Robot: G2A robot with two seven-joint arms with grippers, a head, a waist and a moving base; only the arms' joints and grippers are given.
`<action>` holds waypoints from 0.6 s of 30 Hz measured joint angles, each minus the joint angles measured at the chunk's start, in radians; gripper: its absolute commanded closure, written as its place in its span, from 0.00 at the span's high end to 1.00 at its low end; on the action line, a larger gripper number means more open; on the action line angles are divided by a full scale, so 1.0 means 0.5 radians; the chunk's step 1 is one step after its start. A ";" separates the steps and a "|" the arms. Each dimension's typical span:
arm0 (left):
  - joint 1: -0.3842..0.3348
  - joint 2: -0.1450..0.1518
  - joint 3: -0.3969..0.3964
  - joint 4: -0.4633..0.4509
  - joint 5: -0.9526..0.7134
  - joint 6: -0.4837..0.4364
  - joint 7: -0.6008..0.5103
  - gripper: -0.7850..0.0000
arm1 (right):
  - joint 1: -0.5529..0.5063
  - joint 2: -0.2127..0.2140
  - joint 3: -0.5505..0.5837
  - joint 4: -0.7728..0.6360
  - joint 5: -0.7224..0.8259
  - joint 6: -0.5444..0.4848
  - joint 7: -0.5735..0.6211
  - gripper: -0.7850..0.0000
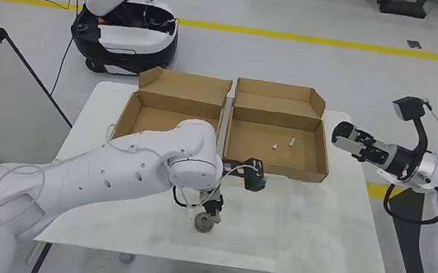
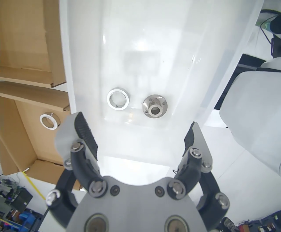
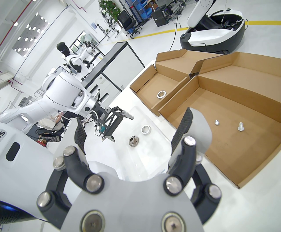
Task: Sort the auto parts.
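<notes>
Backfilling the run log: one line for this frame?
left gripper open by loose ring, flanged hub | right gripper open beside right box | left box: sorted ring | right box: nut, bolt

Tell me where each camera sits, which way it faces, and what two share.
Top view: above the arms, looking down at the table and boxes; both arms show.
Left wrist view: on that wrist, looking down past its open left gripper at a ring and hub.
Right wrist view: beside the table, looking across past the open right gripper toward the boxes and left gripper.
Shared: both wrist views show ring and hub.
</notes>
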 measured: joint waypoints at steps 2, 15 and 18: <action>0.006 0.005 0.030 0.008 -0.009 -0.083 -0.002 1.00 | 0.000 0.000 0.000 0.000 0.000 0.000 0.000 1.00; -0.007 0.015 0.140 -0.011 0.037 -0.133 0.048 1.00 | 0.000 0.000 0.000 0.000 0.000 0.000 0.000 1.00; 0.029 0.016 0.159 0.016 0.098 -0.159 0.081 1.00 | 0.000 0.000 0.000 0.000 0.000 0.000 0.000 1.00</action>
